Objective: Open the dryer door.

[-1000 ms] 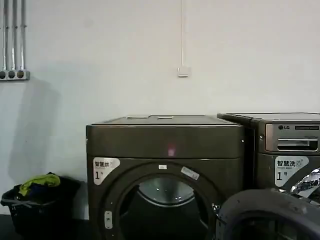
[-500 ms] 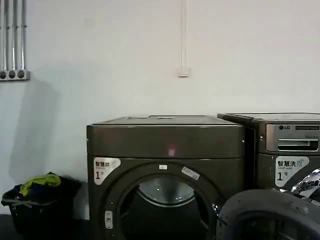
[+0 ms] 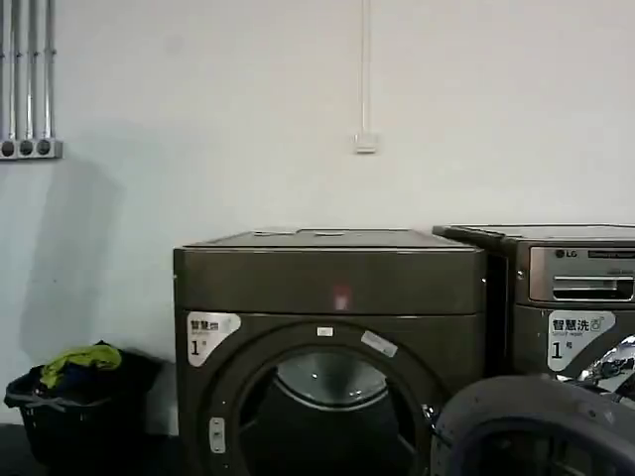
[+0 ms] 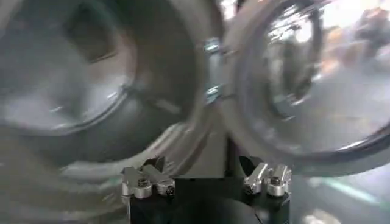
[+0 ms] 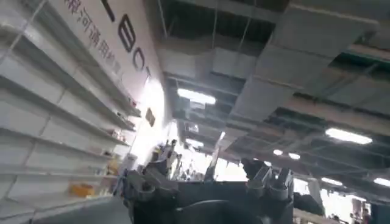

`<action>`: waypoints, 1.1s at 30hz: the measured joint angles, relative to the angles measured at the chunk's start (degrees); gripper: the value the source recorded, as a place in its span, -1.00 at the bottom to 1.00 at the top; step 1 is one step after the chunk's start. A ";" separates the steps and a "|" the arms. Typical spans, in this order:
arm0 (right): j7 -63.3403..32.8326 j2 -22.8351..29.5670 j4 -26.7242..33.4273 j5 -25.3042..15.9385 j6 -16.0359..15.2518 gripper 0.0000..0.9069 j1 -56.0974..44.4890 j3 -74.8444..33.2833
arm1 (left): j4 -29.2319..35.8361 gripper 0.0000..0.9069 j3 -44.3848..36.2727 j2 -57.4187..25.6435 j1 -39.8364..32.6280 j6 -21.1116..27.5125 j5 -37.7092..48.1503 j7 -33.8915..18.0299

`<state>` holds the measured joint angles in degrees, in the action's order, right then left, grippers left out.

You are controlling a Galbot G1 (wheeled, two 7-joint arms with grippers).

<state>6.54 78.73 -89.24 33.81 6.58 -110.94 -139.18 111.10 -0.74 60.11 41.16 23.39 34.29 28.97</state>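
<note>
The white wall (image 3: 248, 99) fills the far side of the scene, with a small switch box (image 3: 366, 143) high on it and grey pipes (image 3: 27, 79) at the far left. Against it stands the dryer (image 3: 327, 288), a dark bronze-grey box with a plain upper panel and a white sticker marked 1 (image 3: 210, 332) on its left front. Its round opening (image 3: 322, 416) is uncovered, and I can see into the drum. To its right, just beside it, stands the second machine (image 3: 571, 297), with a silver drawer panel.

The dryer door (image 3: 536, 426) stands swung out to the right of the opening, near me at the lower right of the head view, its dark inner rim facing me. From my left wrist I see that same door (image 4: 304, 85), chrome rim and tinted glass, hinged beside the drum.

A dark laundry basket (image 3: 69, 416) holding yellow-green cloth sits on the floor well left of the dryer.

My left gripper (image 4: 206, 182) hangs in front of the hinge, between drum and door, fingers parted and holding nothing. My right gripper (image 5: 207, 182) points up toward the ceiling, released, nothing between its fingers.
</note>
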 joint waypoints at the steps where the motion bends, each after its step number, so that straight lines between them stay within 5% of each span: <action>1: 0.15 -0.09 0.00 -0.20 -0.36 1.00 0.16 0.00 | 1.31 1.00 1.44 -0.90 1.06 0.81 -0.77 -0.71; 17: 2.43 -0.20 0.46 -6.35 -4.51 1.00 3.99 -1.15 | 12.90 1.00 26.36 -15.03 16.61 18.88 8.73 -14.64; 33: 3.00 -1.08 1.33 -7.60 -4.22 1.00 5.46 0.47 | 3.86 1.00 35.33 -27.20 17.57 18.84 23.79 -23.57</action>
<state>9.54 77.65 -87.91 26.21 2.36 -105.47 -138.71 114.96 34.59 32.91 58.73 42.23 58.08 5.40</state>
